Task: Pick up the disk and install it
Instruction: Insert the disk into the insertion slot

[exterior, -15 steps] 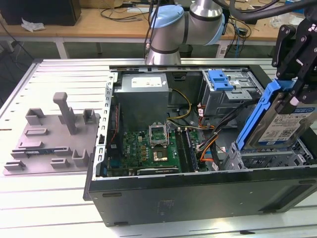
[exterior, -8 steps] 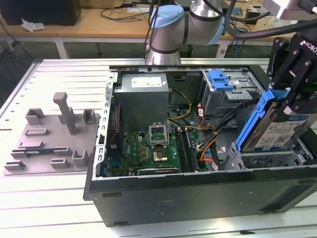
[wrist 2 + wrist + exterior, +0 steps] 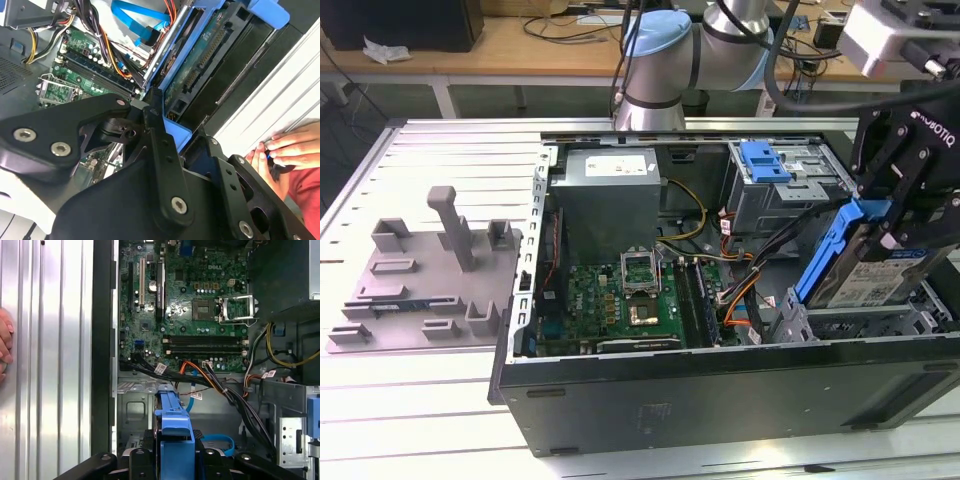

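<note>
End effector [image 3: 885, 228] seemingly releases flat blue-framed disk [image 3: 868, 280].

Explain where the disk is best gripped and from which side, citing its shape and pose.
Grip the disk at its upper end, across its broad flat faces, coming from above. It is thin and stands tilted on edge over the drive cage, leaving the top end freest. The gripper is opening there.
</note>
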Tool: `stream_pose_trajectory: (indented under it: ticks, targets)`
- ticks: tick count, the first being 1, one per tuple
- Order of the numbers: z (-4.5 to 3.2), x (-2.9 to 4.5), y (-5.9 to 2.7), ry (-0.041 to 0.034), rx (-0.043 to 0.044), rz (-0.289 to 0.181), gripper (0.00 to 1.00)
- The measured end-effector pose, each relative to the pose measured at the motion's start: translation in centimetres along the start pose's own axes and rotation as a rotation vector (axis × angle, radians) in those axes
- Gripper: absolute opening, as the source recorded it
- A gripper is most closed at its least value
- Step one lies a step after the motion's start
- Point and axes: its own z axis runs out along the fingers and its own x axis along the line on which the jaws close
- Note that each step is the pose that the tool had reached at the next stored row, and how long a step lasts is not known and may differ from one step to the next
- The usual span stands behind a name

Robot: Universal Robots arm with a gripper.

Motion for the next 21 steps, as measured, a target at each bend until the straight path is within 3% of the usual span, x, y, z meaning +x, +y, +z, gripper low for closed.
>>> stream_pose_trajectory:
  ticks: [16, 19, 21]
  targets:
    - [1.77, 0.13, -0.06, 0.0003, 0.0006, 0.000, 0.38]
    - [1.79, 0.14, -0.06, 0.0000, 0.0005, 0.000, 0.50]
    - [1.79, 0.14, -0.05, 0.0000, 0.0005, 0.000, 0.50]
